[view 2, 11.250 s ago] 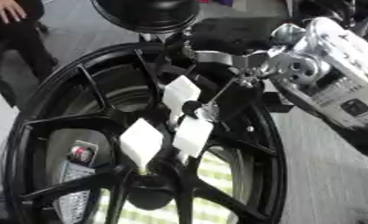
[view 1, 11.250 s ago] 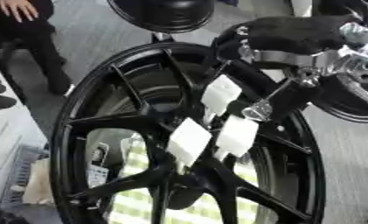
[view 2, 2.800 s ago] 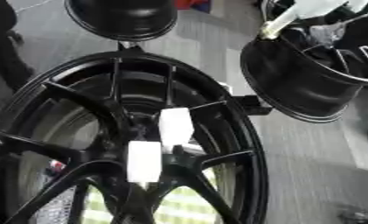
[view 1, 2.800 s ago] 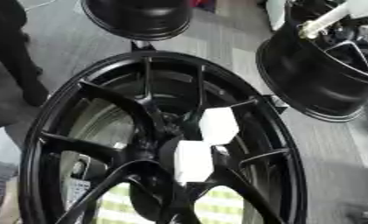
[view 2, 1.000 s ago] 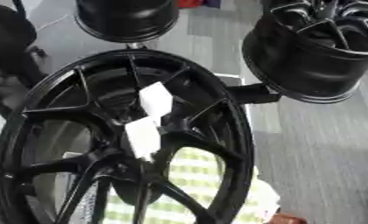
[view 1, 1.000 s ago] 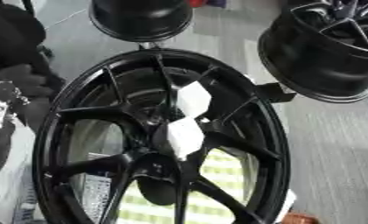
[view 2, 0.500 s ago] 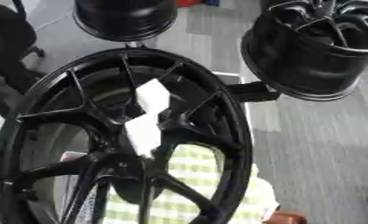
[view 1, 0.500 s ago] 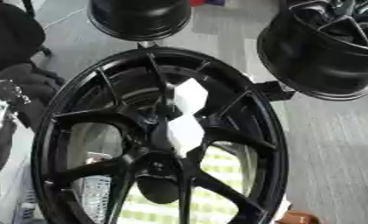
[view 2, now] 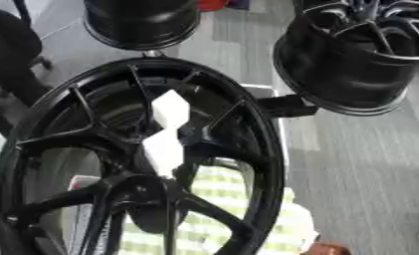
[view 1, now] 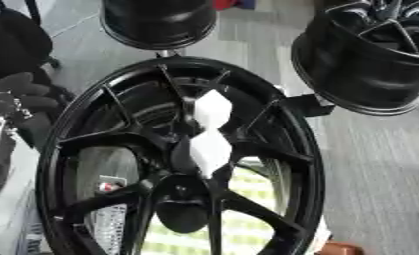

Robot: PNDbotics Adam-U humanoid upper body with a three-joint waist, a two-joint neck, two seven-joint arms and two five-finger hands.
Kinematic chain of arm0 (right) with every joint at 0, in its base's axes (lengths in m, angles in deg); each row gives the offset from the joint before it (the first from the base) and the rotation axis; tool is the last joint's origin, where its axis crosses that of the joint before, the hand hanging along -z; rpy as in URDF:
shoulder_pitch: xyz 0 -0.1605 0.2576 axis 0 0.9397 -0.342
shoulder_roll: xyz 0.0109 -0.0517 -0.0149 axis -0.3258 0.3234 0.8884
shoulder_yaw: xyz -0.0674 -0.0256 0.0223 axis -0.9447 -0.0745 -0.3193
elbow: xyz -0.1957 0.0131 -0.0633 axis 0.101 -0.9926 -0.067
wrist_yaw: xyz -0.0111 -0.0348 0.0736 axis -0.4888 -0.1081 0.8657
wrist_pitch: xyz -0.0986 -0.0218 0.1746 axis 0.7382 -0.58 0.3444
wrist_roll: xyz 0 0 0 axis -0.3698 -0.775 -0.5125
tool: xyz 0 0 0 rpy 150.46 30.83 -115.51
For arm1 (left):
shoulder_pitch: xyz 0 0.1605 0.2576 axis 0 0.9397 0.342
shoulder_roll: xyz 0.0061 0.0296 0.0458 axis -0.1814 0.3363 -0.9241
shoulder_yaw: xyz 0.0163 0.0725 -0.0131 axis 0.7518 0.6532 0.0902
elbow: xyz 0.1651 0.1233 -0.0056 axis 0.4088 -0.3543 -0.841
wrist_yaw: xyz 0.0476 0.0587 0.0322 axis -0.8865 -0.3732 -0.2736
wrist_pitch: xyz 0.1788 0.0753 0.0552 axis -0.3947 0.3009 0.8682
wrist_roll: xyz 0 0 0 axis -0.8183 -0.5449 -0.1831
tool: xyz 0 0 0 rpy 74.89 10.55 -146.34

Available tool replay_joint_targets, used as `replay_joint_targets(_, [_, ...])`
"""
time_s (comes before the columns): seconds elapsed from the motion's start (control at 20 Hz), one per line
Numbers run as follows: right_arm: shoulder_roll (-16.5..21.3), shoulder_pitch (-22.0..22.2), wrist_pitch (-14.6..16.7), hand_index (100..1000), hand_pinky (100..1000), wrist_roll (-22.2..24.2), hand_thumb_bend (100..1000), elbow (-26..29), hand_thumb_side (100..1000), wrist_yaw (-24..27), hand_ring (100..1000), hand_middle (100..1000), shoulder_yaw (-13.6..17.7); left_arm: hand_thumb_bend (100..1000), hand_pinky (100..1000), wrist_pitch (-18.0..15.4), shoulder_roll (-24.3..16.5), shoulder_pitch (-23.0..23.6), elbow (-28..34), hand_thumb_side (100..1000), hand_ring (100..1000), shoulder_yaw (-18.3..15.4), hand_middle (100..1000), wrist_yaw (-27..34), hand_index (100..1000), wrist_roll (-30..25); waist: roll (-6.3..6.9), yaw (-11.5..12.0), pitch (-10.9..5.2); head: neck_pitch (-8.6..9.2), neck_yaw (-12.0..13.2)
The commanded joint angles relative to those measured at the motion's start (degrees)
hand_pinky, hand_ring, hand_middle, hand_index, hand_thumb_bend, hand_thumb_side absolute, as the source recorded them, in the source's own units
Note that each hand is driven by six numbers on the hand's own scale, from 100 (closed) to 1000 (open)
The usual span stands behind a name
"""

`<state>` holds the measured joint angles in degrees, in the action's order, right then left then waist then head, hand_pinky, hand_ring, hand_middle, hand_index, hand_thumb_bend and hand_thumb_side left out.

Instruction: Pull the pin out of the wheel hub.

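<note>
A: So, where is the pin? I see the big black wheel [view 1: 182,164] filling the middle, with 2 white cubes [view 1: 211,130] on the spokes just above the hub [view 1: 182,191].

B: I cannot make out a pin as such; nothing like one shows at the hub itself. Judging by the task, it should sit near those cubes or in the hub.

A: And the hands?

B: Only the left hand shows, partly hidden at the left edge of the left eye view, so I cannot tell whether they are released, clenched or grasping anything.

A: How would you do the pull well?

B: My guess: bring 1 hand down to the hub, pinch only the pin, then draw it straight out along its own line, clear of the spokes.
</note>
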<state>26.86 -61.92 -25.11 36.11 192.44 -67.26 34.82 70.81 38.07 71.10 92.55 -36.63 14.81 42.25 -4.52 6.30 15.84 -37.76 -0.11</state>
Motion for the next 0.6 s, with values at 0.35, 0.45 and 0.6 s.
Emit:
replay_joint_targets(0.35, [-3.65, -3.41, 6.65, 789, 753, -6.06, 100, 1.0, 547, 3.54, 841, 732, -5.15, 100, 805, -0.73, -0.94, -1.17, 1.26, 676, 684, -0.23, 674, 0.49, 831, 0.12, 0.55, 0.43, -1.33, -0.2, -0.42])
replay_joint_targets(0.45, [-5.05, -4.09, 7.98, 789, 743, -7.63, 100, 1.0, 573, 3.39, 840, 730, -6.29, 100, 804, -0.95, -1.0, -1.31, 1.26, 674, 684, -0.27, 674, 0.49, 831, 0.17, 0.62, 0.54, -1.36, -0.15, -0.54])
replay_joint_targets(0.6, [-6.89, -4.89, 9.93, 789, 731, -9.76, 100, 1.0, 582, 3.56, 838, 729, -7.72, 100, 804, -1.19, -1.08, -1.51, 1.26, 671, 684, -0.28, 674, 0.5, 830, 0.27, 0.68, 0.65, -1.38, -0.23, -0.77])
